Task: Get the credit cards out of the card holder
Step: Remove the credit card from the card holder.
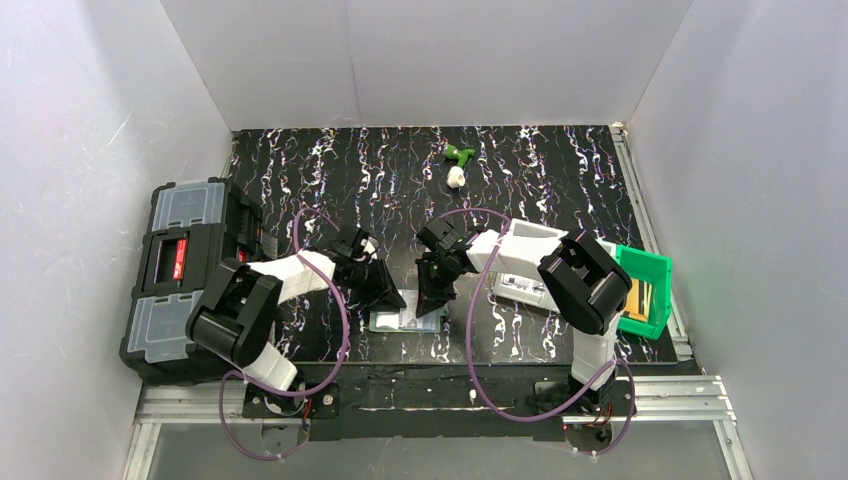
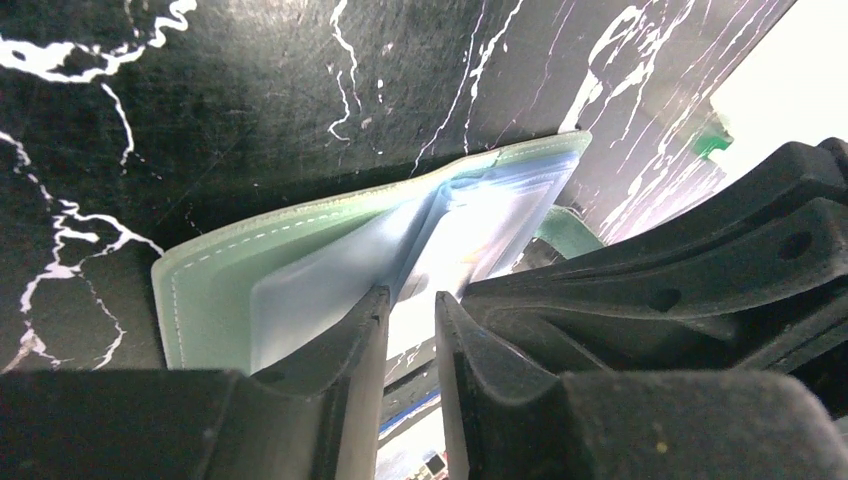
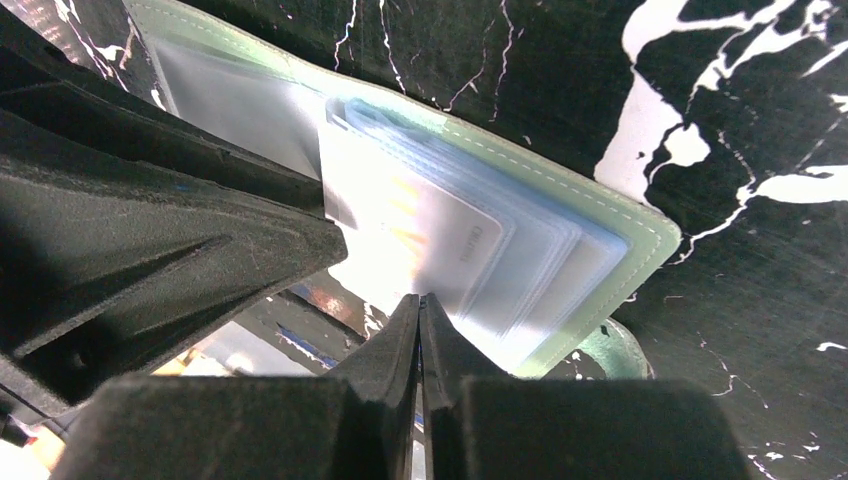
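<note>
The grey-green card holder (image 1: 405, 320) lies open on the black marbled table near the front edge, its clear sleeves fanned out. In the right wrist view a pale grey credit card (image 3: 430, 230) with printed marks lies on top of the sleeves of the holder (image 3: 600, 210). My right gripper (image 3: 420, 298) is shut, its tips pinched at that card's near edge. My left gripper (image 2: 412, 298) is slightly open, one finger resting on the left half of the holder (image 2: 230, 280). In the top view the left gripper (image 1: 385, 295) and right gripper (image 1: 432, 300) flank the holder.
A big black toolbox (image 1: 180, 275) stands at the left. A white tray (image 1: 525, 265) and a green bin (image 1: 645, 290) sit at the right behind the right arm. A small green and white object (image 1: 458, 160) lies at the back.
</note>
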Controlling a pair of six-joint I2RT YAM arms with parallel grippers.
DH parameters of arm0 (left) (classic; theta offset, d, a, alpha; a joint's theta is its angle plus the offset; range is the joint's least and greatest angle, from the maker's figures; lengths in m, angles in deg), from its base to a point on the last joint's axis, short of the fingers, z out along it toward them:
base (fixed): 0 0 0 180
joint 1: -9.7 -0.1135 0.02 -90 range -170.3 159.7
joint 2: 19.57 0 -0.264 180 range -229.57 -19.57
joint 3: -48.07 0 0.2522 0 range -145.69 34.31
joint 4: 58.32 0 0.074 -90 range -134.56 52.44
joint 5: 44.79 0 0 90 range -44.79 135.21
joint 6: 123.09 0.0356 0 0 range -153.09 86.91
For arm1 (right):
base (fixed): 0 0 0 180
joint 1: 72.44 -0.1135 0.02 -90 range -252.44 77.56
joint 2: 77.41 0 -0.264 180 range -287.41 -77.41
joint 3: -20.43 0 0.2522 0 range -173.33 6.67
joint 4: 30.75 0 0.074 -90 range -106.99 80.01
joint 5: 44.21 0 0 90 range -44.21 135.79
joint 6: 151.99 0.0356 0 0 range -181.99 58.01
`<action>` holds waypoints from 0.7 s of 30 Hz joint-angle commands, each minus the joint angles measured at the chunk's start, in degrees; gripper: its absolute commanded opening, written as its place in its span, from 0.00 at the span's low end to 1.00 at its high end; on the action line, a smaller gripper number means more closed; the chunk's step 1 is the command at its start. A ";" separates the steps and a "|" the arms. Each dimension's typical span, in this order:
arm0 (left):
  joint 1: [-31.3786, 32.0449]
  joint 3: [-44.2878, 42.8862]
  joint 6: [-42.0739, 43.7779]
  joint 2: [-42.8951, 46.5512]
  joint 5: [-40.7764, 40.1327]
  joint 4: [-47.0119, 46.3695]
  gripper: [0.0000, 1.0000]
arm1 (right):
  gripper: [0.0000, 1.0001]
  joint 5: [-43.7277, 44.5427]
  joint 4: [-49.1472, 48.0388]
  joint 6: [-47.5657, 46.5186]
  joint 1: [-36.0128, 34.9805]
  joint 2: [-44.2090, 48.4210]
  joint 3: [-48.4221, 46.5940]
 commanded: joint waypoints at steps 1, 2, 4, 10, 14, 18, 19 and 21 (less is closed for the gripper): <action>-0.52 1.41 -0.88 1.98 2.06 -2.28 0.21 | 0.08 2.51 1.71 -0.76 -0.05 -2.71 1.00; -0.58 1.71 -1.10 1.83 2.24 -2.81 0.20 | 0.08 2.45 1.71 -0.70 -0.01 -2.77 0.97; -0.66 2.12 -1.36 1.49 2.49 -3.62 0.19 | 0.08 2.44 1.76 -0.74 -0.01 -2.89 0.97; -0.70 2.88 -1.73 0.32 3.32 -5.39 0.16 | 0.08 2.35 1.70 -0.71 0.08 -2.99 1.17; -0.68 3.03 -2.11 -0.19 3.84 -6.17 0.12 | 0.07 2.33 1.60 -0.64 0.16 -3.00 1.35; -0.77 3.37 -2.97 -0.88 4.66 -7.32 0.08 | 0.07 2.36 1.57 -0.71 0.16 -2.96 1.51; -0.79 3.41 -3.20 -1.07 4.79 -7.46 0.06 | 0.07 2.33 1.56 -0.70 0.22 -2.94 1.55; -0.82 3.38 -3.45 -1.38 4.78 -7.38 0.01 | 0.07 2.35 1.45 -0.68 0.26 -2.95 1.61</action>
